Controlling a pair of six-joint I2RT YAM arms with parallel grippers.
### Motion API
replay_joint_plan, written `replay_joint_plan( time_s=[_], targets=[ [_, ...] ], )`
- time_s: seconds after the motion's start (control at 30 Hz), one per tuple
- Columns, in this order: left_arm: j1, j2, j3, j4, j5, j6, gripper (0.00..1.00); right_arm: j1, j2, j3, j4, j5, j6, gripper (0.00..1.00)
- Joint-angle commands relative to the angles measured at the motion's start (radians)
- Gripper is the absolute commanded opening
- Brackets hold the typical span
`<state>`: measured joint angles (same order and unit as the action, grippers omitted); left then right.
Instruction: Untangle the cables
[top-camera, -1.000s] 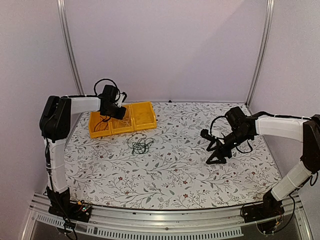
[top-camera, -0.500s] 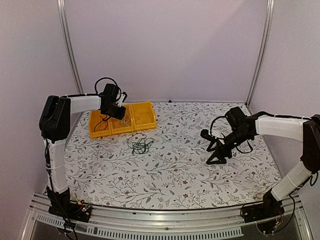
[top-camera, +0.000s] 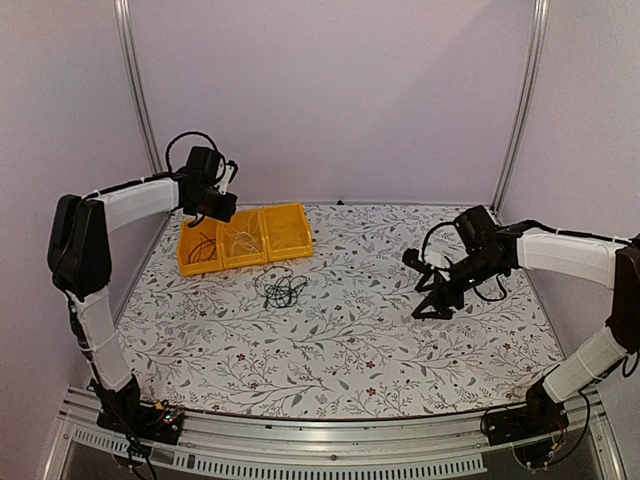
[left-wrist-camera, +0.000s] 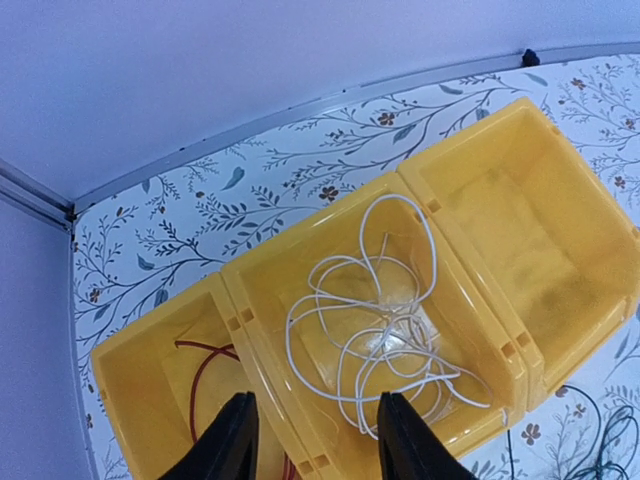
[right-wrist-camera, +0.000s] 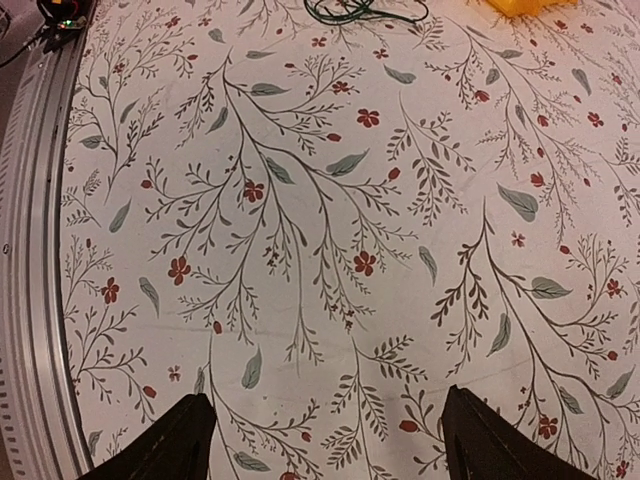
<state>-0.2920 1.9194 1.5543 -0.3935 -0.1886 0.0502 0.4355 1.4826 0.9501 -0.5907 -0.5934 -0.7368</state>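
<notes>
A small tangle of thin dark cables (top-camera: 280, 290) lies on the floral table in front of three joined yellow bins (top-camera: 290, 232). The middle bin (left-wrist-camera: 262, 345) holds a loose white cable (left-wrist-camera: 385, 320). A red cable (left-wrist-camera: 200, 372) lies in the left bin. My left gripper (top-camera: 222, 206) hovers above the bins, open (left-wrist-camera: 315, 410), nothing between its fingers. My right gripper (top-camera: 430, 303) hangs open over bare table at the right (right-wrist-camera: 325, 405), far from the tangle (right-wrist-camera: 365, 10).
The right bin (left-wrist-camera: 520, 235) holds nothing. Thick black arm cables loop at both wrists. A metal rail (right-wrist-camera: 30, 250) borders the table's near edge, and walls close in the back and both sides.
The left gripper opened and rose back and to the left from the middle bin, leaving the white cable inside. The right gripper lifted slightly.
</notes>
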Motion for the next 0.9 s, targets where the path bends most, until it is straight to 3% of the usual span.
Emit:
replay_joint_plan(
  time_s=[0.0,0.13,0.33,0.53,0.73,0.87],
  targets=[
    [-0.034,-0.090,-0.051,-0.004,0.129,-0.041,0.42,-0.002,-0.049,0.051,0.052,0.057,0.051,0.82],
    [-0.138,-0.283,-0.274,0.150,0.262,-0.047,0.41,-0.002,-0.083,0.090,0.085,0.128,0.089,0.82],
    [-0.200,-0.342,-0.408,0.097,0.299,-0.297,0.41,-0.015,-0.094,0.151,0.168,0.191,0.164,0.83],
    [-0.168,-0.268,-0.429,0.048,0.215,-0.487,0.41,-0.017,-0.018,0.228,0.102,0.124,0.209,0.86],
    [-0.165,-0.196,-0.544,0.290,0.267,-0.612,0.41,-0.018,-0.047,0.145,0.140,0.010,0.235,0.86],
    [-0.167,-0.082,-0.495,0.263,0.264,-0.623,0.42,-0.017,-0.086,0.105,0.164,0.047,0.218,0.86]
  ],
)
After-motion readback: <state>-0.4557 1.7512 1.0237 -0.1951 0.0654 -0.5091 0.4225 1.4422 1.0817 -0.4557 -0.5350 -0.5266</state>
